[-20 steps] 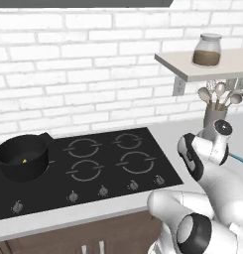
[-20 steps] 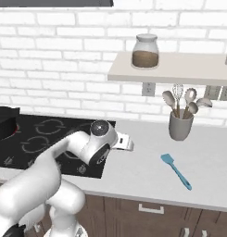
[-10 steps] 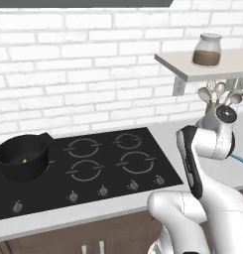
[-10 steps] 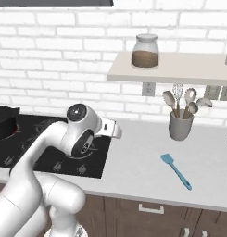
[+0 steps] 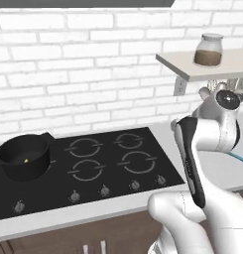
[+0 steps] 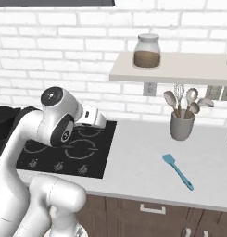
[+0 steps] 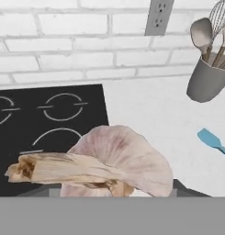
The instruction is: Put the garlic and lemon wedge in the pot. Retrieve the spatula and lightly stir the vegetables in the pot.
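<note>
The garlic (image 7: 125, 156), a pale papery bulb with a dry stalk, looms large in the hand view, and my gripper (image 6: 102, 123) is shut on it, its fingertips hidden behind the bulb. The hand hangs over the right edge of the hob. At the hob's far left stands the black pot (image 5: 22, 156), also seen at the left edge as pot (image 6: 3, 123). The lemon wedge (image 5: 26, 160), a small yellow piece, lies inside it. The teal spatula (image 6: 178, 171) lies on the counter to the right of the hand, spatula (image 7: 213, 141), with its tip showing as spatula (image 5: 239, 158).
A grey utensil holder (image 6: 181, 125) with spoons and a whisk stands by the wall behind the spatula. Above it a shelf (image 6: 179, 69) carries a glass jar (image 6: 147, 51). The black hob (image 5: 93, 168) has knobs along its front edge.
The arm has swung up and to the left, lifting the hand with the garlic from the counter side toward the hob's right edge. The pot and spatula have not moved.
</note>
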### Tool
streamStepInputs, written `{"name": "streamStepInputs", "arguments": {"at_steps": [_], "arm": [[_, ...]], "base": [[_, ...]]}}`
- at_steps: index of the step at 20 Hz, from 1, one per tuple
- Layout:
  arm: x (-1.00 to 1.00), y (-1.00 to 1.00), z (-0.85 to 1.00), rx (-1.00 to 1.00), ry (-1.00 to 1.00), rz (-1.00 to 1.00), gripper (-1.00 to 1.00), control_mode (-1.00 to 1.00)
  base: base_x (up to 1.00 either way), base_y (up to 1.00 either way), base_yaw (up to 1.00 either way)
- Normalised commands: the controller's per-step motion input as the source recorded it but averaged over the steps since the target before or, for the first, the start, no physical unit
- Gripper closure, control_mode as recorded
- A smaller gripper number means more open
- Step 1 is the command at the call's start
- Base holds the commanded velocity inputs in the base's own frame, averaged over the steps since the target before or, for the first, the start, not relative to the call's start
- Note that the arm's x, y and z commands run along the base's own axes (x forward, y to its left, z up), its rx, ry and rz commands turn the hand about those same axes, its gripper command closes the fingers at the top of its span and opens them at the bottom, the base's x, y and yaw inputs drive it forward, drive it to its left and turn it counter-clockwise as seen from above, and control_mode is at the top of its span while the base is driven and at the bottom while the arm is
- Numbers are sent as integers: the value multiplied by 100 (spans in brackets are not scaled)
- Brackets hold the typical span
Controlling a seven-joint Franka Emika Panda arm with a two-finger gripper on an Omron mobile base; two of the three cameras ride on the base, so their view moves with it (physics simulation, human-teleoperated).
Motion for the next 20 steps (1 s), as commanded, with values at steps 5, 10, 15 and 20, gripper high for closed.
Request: {"name": "streamStepInputs", "arguments": {"at_steps": [5, 10, 15, 20], "arm": [[0, 0, 0, 0, 0, 0, 100, 100], [0, 0, 0, 0, 0, 0, 100, 100], [30, 9, 1, 1, 0, 3, 100, -100], [98, 15, -7, 9, 7, 12, 100, -100]], "base": [[0, 99, 7], [-1, 100, 9], [13, 49, 4], [0, 0, 0]]}}
